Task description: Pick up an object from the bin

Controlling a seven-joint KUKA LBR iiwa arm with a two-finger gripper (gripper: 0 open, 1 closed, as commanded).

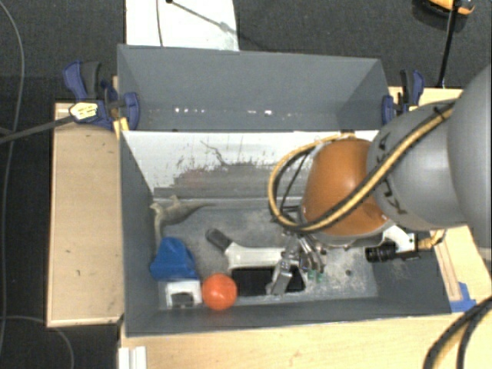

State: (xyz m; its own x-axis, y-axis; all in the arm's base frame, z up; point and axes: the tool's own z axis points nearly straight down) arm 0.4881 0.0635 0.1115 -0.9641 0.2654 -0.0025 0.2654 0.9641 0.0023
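Note:
My gripper [286, 277] is down low in the bin's front middle, under the orange cover. It sits at the right end of a white and black flat object [252, 268] with a dark grey handle [217, 239] sticking out to the upper left. The view does not show whether the gripper touches that object. An orange ball [219, 291] lies just left of it near the front wall.
At the front left lie a blue crumpled thing [173, 258] and a small white box [182, 294]. A pale bent strip [165, 209] lies by the left wall. The arm and its cables cover the bin's right half.

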